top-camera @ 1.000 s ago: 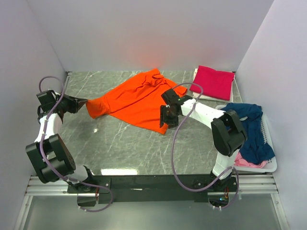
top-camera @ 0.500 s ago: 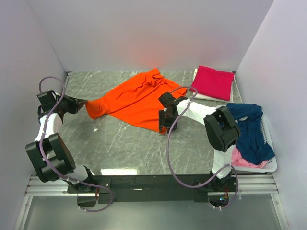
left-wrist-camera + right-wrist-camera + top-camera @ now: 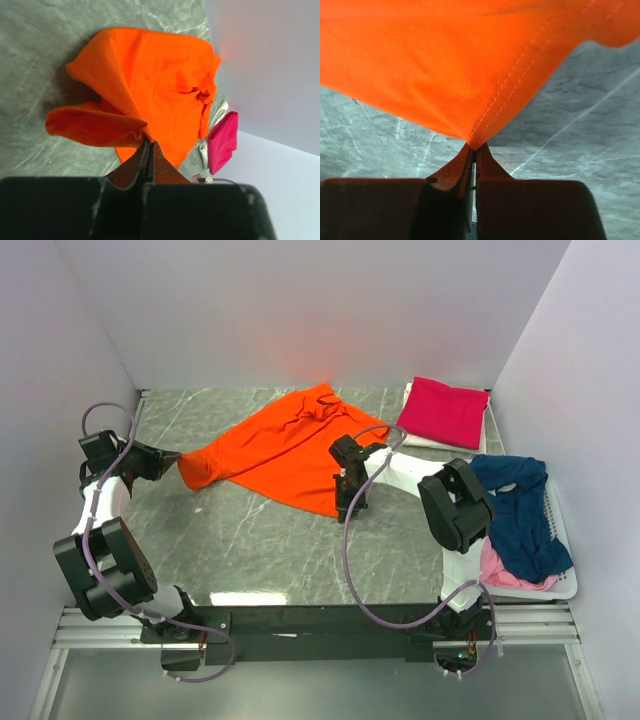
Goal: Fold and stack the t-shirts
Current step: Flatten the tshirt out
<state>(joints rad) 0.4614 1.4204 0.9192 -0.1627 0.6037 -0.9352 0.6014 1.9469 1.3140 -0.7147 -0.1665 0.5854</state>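
A bright orange t-shirt [image 3: 285, 445] lies spread and rumpled across the middle of the marble table. My left gripper [image 3: 178, 455] is shut on its left corner, the cloth [image 3: 135, 85] bunched at the tips [image 3: 149, 141]. My right gripper [image 3: 345, 508] is shut on the shirt's near right corner, the stitched hem [image 3: 490, 105] pinched between the tips [image 3: 474, 147]. A folded magenta-pink t-shirt [image 3: 444, 410] rests at the back right. A navy blue t-shirt [image 3: 520, 510] and a pale pink one [image 3: 505, 572] lie in the basket.
A white plastic basket [image 3: 563, 585] stands at the right edge, close to the right arm's base. White walls close off the back and both sides. White cloth or paper [image 3: 425, 440] shows under the magenta shirt.
My right gripper moved down and slightly toward the near side and went from open to shut on its corner. The left gripper kept its hold without moving.
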